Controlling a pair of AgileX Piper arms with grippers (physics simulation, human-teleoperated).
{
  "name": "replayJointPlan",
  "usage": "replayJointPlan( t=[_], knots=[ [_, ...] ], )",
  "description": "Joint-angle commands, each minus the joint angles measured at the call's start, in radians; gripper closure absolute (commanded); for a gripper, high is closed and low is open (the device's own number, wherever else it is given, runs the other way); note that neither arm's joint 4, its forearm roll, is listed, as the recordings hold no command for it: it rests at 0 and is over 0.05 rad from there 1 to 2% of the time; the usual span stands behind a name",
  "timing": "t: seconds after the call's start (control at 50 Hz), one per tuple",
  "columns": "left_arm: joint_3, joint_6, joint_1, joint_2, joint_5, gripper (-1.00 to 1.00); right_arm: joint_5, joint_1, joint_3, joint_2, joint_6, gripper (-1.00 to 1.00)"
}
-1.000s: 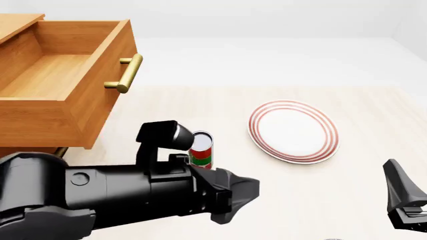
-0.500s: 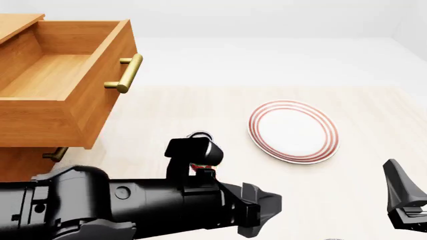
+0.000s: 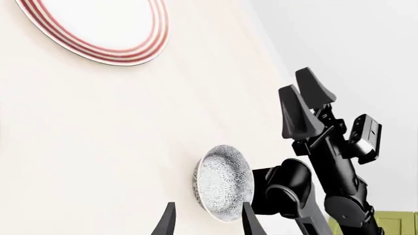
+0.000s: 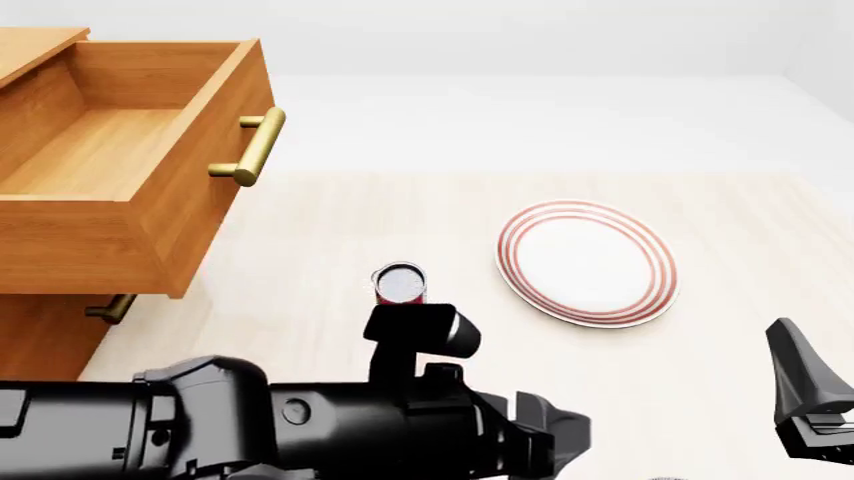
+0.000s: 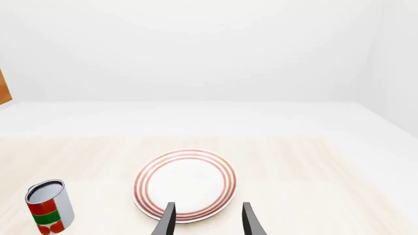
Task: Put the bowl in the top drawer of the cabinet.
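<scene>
The bowl, white with a dense blue-grey pattern, sits on the table just ahead of my left gripper, whose fingers are open and empty. In the front view the bowl is hidden. There my left gripper is low at the near edge, far from the cabinet. The top drawer stands pulled out and empty, its brass handle facing right. My right gripper hangs open at the near right, close beside the bowl; it also shows as the right gripper and the right gripper.
A white plate with red rings lies right of centre. A red and green can stands between the plate and the cabinet, just beyond my left arm. The lower drawer's small handle shows under the top drawer.
My left arm has swung to the right and toward the near edge, uncovering the can. The right gripper, the plate and the drawer have not moved.
</scene>
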Motion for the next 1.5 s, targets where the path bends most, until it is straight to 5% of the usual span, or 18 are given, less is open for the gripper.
replayJointPlan(
  t=[0.02, 1.5],
  knots=[
    [-0.01, -0.012, -0.012, 0.038, -0.021, -1.0, 0.0, 0.0, 0.0, 0.0, 0.0, -1.0],
    [-0.039, -0.12, -0.058, 0.288, -0.198, -1.0, 0.0, 0.0, 0.0, 0.0, 0.0, -1.0]
  ],
)
